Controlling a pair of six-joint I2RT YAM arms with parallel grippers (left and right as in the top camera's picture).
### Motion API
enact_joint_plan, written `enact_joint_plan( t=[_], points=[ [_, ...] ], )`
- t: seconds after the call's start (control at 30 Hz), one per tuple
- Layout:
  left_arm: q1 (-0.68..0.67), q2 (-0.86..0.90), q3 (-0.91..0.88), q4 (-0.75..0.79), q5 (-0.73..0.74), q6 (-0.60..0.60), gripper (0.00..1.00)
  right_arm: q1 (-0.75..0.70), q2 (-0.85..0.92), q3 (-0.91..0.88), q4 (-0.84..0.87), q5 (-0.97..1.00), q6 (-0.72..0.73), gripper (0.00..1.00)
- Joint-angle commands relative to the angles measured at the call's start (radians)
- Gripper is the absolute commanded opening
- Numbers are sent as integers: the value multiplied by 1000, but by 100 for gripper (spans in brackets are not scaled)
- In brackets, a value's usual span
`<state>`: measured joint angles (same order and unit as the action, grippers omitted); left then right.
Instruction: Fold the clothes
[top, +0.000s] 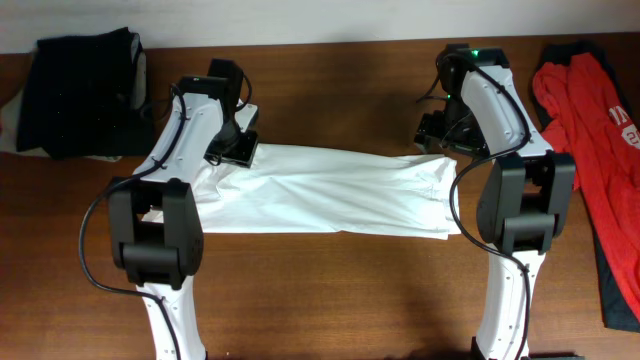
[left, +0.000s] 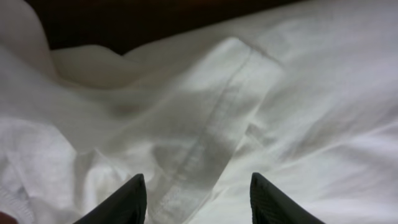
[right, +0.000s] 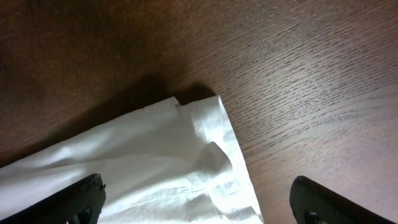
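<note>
Left claw (left: 198, 194): half open, empty, low over rumpled cloth, astride a stitched hem (left: 214, 121) of the shirt (left: 311, 81). Right claw (right: 199, 198): wide, empty, above the shirt's far right corner, with the corner seam just ahead of the tips and bare worktop (right: 298, 74) beyond. Likely step: pinch the far edge at both ends, then carry it toward the near edge for another lengthwise fold. To do well: drop each claw straight down, close on the hem itself rather than on loose cloth, and take every layer at the corner, not the top one alone. On the left, aim past the bunched folds to the firm seam; thin fabric, apt to slip or drag a wrinkle along. Lift both ends together and level, keep the band taut between the arms, lay it down edge to edge. From overhead: shirt as a long white band across the middle of the worktop, left end under the left claw, right end just below the right claw. Further out: black clothes (top: 80, 90) at the far left corner, red clothes (top: 595, 150) along the right side, both well apart from the shirt.
</note>
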<state>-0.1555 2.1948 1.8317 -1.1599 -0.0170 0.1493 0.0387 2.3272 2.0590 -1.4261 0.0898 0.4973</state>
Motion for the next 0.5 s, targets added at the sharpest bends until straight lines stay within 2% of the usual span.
enact_joint_plan(
  t=[0.0,0.17,0.47],
  points=[
    [-24,12,1,-22,-32,93,53,-6,-32,10,3,20,8,99],
    [-74,12,-20,-25,-108,106,54,-6,-32,10,2,20,5,99],
    [-61,14,-84,42,-216,65,54,-6,-32,10,1,20,5,99]
  ],
)
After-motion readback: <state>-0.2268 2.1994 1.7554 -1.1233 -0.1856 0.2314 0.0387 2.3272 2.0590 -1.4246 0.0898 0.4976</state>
